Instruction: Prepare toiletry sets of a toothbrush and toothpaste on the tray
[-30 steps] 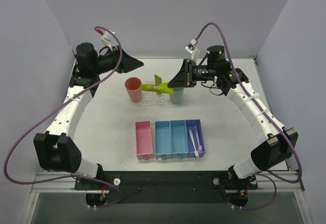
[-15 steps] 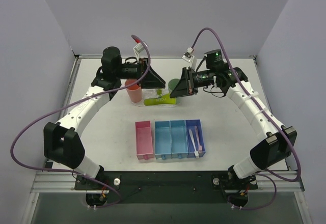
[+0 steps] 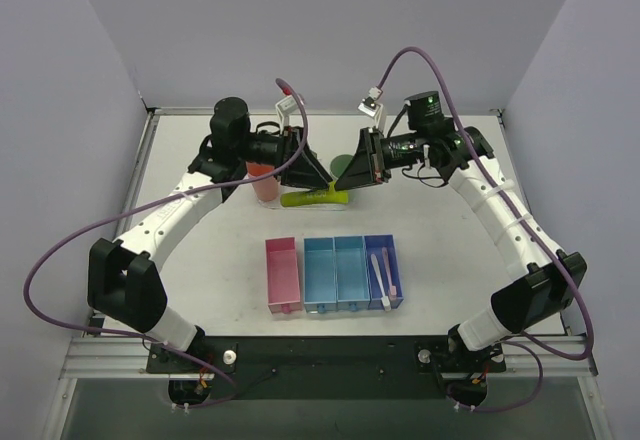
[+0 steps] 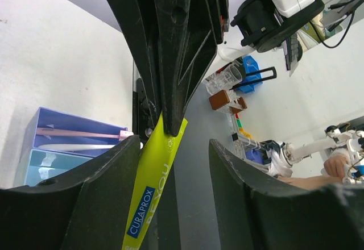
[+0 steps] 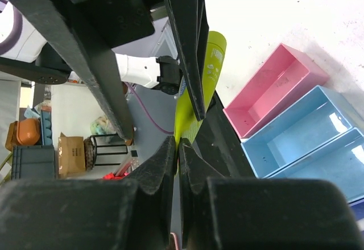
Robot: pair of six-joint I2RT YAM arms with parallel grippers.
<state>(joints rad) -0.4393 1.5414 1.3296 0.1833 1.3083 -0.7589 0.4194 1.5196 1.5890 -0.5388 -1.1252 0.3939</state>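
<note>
A yellow-green toothpaste tube (image 3: 312, 198) hangs level over the table between my two grippers. My right gripper (image 3: 346, 186) is shut on one end of it; in the right wrist view (image 5: 179, 145) the tube (image 5: 200, 85) runs away from the closed fingertips. My left gripper (image 3: 318, 182) is open, with the tube (image 4: 152, 193) lying between its spread fingers near the left one (image 4: 85, 204). Two pale pink-and-white toothbrushes (image 3: 383, 276) lie in the rightmost bin. The tray is partly hidden under the tube, and no second tube shows.
An orange-pink cup (image 3: 264, 182) stands behind the left gripper, and a green cup (image 3: 343, 164) is partly hidden by the right one. A pink bin (image 3: 282, 276) and blue bins (image 3: 336, 274) sit in a row near the front middle.
My left arm has swung in from the far left, and its open jaws now stand around the tube. My right gripper has carried the tube a little nearer.
</note>
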